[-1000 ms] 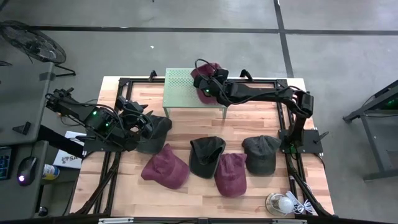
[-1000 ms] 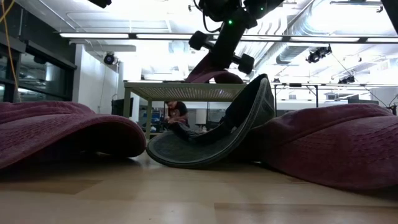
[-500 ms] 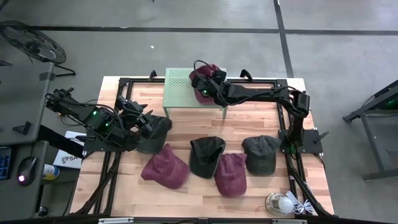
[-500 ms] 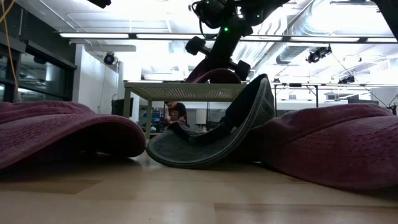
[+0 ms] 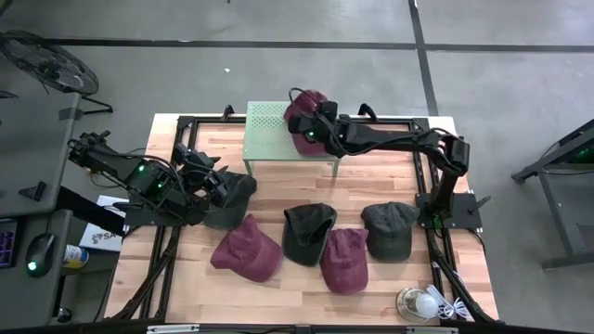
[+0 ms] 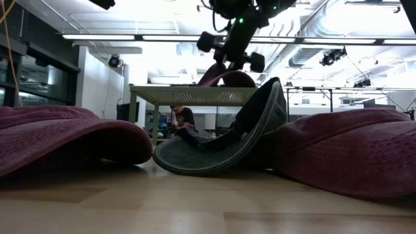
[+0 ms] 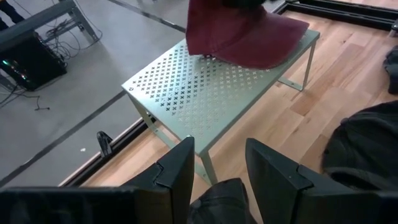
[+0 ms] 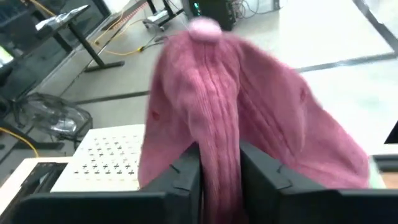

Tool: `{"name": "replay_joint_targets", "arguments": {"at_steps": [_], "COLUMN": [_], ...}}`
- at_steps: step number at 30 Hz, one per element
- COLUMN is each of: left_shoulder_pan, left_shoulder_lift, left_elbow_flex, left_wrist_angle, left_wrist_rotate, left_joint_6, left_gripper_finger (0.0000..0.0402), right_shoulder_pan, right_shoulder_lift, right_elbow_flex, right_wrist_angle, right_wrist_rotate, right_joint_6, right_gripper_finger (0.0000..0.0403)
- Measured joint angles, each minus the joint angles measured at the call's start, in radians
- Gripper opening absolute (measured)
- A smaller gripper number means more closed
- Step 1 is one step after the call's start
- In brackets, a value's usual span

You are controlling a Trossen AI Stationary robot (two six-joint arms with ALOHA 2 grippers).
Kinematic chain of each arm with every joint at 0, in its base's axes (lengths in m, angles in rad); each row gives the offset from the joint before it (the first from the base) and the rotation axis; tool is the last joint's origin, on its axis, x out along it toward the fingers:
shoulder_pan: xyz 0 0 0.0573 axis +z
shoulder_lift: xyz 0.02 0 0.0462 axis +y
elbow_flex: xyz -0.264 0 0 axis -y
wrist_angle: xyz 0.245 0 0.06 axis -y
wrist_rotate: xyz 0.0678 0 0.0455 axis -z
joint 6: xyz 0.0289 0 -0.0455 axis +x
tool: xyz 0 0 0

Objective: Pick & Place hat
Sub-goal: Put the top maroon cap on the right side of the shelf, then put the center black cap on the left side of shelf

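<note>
From above, the right gripper (image 5: pixel 314 131) sits over a maroon cap (image 5: pixel 302 109) lying on the perforated green stand (image 5: pixel 264 134).

Level view: cap crown (image 6: pixel 227 78) tops the stand.

Left wrist: left gripper (image 7: pixel 216 180), beside the stand, is part open above a dark cap (image 7: pixel 217 198).

Right wrist: fingers (image 8: pixel 186 171) straddle a fold of the maroon cap, slightly apart.
</note>
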Motion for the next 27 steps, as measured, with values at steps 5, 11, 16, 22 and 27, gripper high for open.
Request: {"name": "replay_joint_targets", "arguments": {"at_steps": [5, 11, 16, 22, 27], "left_shoulder_pan": [0.000, 0.000, 0.000, 0.000, 0.000], "left_shoulder_lift": [0.000, 0.000, 0.000, 0.000, 0.000], "left_elbow_flex": [0.000, 0.000, 0.000, 0.000, 0.000], "left_wrist_angle": [0.000, -0.001, -0.001, -0.006, -0.008], "left_wrist_rotate": [0.010, 0.012, 0.024, 0.027, 0.027], "left_joint_6": [-0.007, -0.016, -0.017, -0.017, -0.017], "left_gripper_finger": [0.0140, 0.0140, 0.0140, 0.0140, 0.0140], "right_shoulder_pan": [0.000, 0.000, 0.000, 0.000, 0.039], "right_shoulder_lift": [-0.047, -0.108, -0.184, -0.302, -0.396], "right_elbow_flex": [0.000, 0.000, 0.000, 0.000, 0.000], "right_wrist_angle": [-0.013, -0.024, -0.078, -0.305, -0.589], "right_wrist_rotate": [-0.027, -0.106, -0.191, -0.311, -0.432], "right_joint_6": [-0.072, -0.189, -0.348, -0.508, -0.599], "right_gripper_finger": [0.0143, 0.0192, 0.0206, 0.0201, 0.0196]}}
